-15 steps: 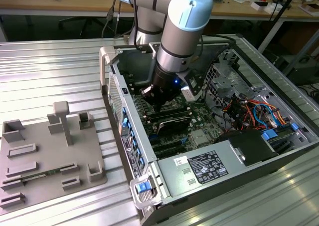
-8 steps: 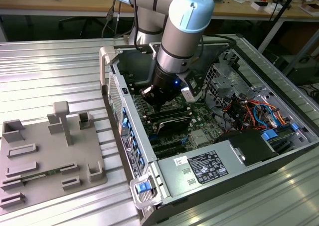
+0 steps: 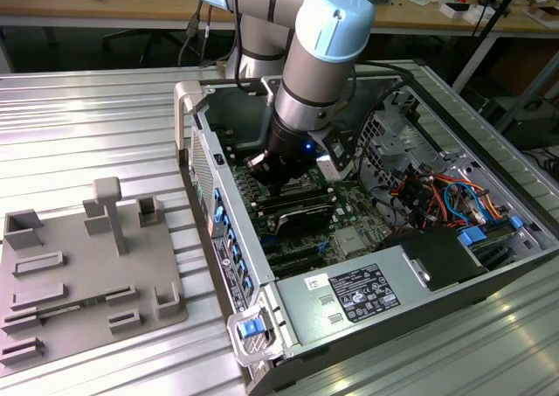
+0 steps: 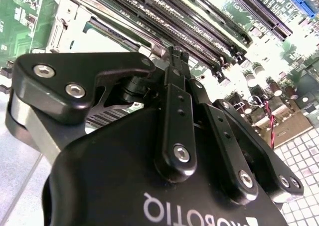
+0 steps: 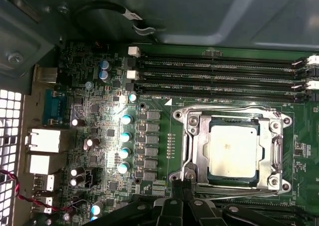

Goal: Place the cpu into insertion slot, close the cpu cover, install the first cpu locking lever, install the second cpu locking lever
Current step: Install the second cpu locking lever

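Sitting in the insertion slot (image 5: 232, 151), cpu (image 5: 233, 150).

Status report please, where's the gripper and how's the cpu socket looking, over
Gripper shut, tips at the socket edge by a locking lever. Cpu seated in insertion slot, cpu cover down over it. Nothing blocking.
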You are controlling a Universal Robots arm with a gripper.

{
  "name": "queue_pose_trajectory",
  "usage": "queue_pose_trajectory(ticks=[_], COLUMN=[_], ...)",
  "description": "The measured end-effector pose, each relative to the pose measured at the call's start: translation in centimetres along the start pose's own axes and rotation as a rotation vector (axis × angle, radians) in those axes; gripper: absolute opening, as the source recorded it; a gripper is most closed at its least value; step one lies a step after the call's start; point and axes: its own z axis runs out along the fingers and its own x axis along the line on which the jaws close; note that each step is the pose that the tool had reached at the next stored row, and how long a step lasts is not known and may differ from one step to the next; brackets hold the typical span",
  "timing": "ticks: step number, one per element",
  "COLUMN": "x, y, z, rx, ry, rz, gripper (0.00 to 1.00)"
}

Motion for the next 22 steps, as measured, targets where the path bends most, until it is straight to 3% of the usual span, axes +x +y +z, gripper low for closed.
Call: queue_pose_trajectory(ticks=[15, 18, 21, 22], x=[-0.02, -0.02, -0.09, -0.27], y=[0.43, 0.47, 0.57, 0.58], z=[0.19, -0.41, -2.05, -2.23], rx=[-0.0055, -0.0053, -0.0054, -0.0056], ry=[-0.0004, -0.0002, -0.0003, -0.0004], rz=[0.000, 0.000, 0.000, 0.000], gripper=[0.11, 0.11, 0.11, 0.11])
